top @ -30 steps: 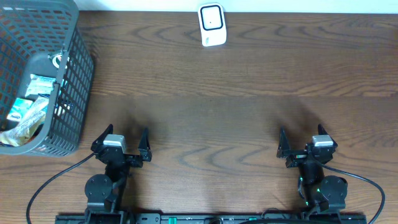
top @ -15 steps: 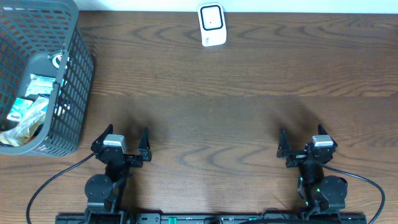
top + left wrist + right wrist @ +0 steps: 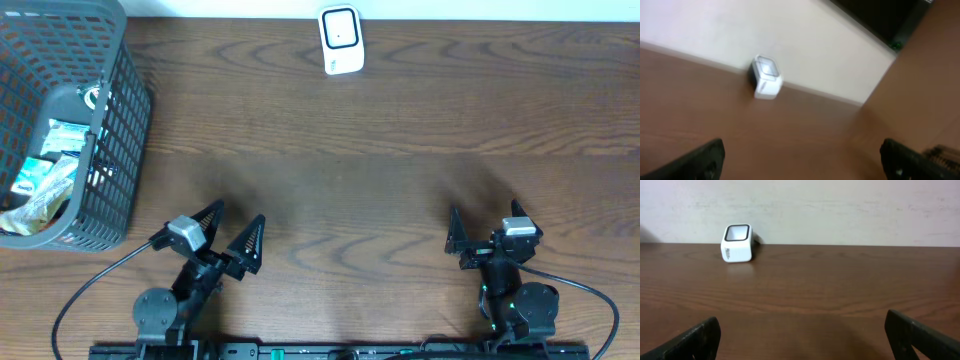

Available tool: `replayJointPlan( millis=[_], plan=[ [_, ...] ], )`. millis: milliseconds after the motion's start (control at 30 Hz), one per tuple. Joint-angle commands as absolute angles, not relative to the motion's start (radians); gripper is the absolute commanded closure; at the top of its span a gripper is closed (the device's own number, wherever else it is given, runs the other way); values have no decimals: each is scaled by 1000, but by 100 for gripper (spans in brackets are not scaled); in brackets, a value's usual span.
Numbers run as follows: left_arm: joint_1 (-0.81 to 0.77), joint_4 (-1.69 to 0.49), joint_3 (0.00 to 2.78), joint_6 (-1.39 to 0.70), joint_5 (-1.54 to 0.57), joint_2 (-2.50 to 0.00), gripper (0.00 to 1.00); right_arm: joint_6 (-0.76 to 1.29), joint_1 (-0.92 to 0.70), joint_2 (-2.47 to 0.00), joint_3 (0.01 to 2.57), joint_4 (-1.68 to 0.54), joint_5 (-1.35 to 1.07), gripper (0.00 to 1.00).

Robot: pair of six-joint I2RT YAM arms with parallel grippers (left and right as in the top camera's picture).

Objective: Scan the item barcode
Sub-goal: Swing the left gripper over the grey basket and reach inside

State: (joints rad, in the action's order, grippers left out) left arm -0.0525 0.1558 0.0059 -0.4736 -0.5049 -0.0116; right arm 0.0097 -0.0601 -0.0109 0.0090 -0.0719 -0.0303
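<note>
A white barcode scanner [image 3: 340, 40] stands at the table's far edge, also seen in the left wrist view [image 3: 766, 82] and the right wrist view [image 3: 737, 242]. Packaged items [image 3: 48, 176] lie in the grey basket [image 3: 120, 150] at the far left. My left gripper [image 3: 232, 232] is open and empty near the front edge, turned to the right and tilted, its fingertips [image 3: 707, 157] wide apart over bare wood. My right gripper [image 3: 485, 225] is open and empty near the front right, facing the scanner, with nothing between its fingertips [image 3: 695, 340].
The wooden table [image 3: 400, 180] stretches between the grippers and the scanner. A pale wall [image 3: 840, 210] runs behind the table's far edge. Black cables [image 3: 90, 285] trail from both arm bases along the front edge.
My left gripper has swung to the right and rolled, so its fingers now point diagonally. The right arm, scanner and basket have not moved.
</note>
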Motion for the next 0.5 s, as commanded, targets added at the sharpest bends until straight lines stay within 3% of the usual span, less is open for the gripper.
replayJointPlan(
  millis=[0,133,367,467],
  plan=[
    [-52,353,5,-641,-558,-4,2,6,-51,-6,6,-74,-36,1],
    [-52,563,21,-740,-538,-4,2,6,-51,-6,6,-74,-36,1],
    [-51,585,179,-785,-451,-39,2,6,-51,-6,6,-74,-36,1],
    [-51,584,373,-723,-469,-196,2,6,-51,-6,6,-74,-36,1]
  ],
)
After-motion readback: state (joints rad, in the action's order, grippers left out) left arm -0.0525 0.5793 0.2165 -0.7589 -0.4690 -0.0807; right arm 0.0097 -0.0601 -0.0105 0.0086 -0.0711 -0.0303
